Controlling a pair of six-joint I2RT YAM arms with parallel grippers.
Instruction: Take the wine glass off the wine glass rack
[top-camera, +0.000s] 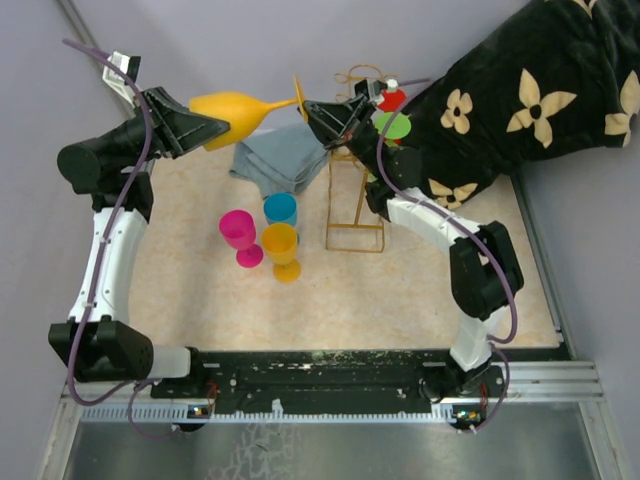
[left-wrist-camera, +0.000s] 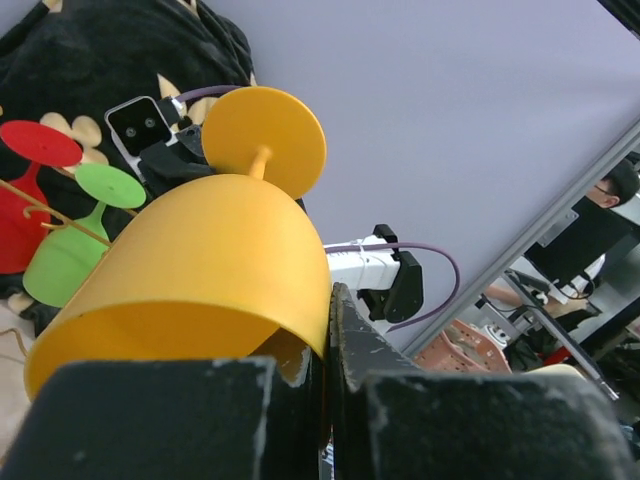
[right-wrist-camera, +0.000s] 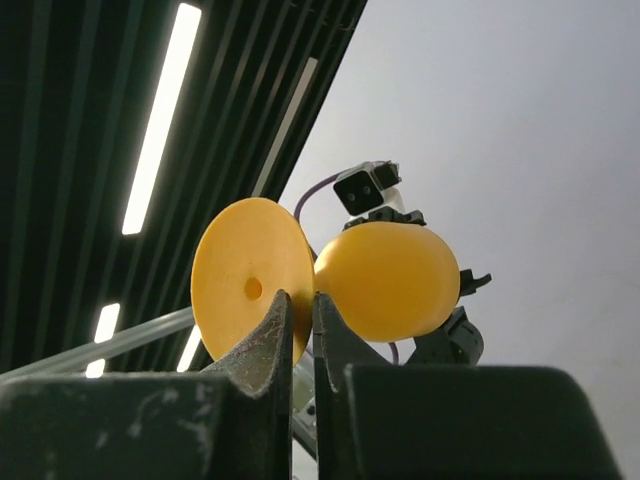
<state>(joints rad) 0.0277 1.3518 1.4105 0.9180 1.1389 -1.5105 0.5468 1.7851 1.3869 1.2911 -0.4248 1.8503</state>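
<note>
The yellow glass (top-camera: 242, 109) is in the air and looks clear of the rack (top-camera: 355, 205). It lies level, its stem running left to right between the arms. The left gripper (top-camera: 220, 128) is clamped on the bowl's rim. The right gripper (top-camera: 308, 106) is pinched shut on the foot, just left of the rack's top. With both ends held, one gripper probably has to let go before the other can carry the glass away.

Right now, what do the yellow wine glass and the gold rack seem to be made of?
The yellow wine glass: probably plastic, opaque, evenly coloured, with a soft matte sheen. The wine glass rack: looks like thin metal wire with a gold finish, bent into a rectangular base and curls.
</note>
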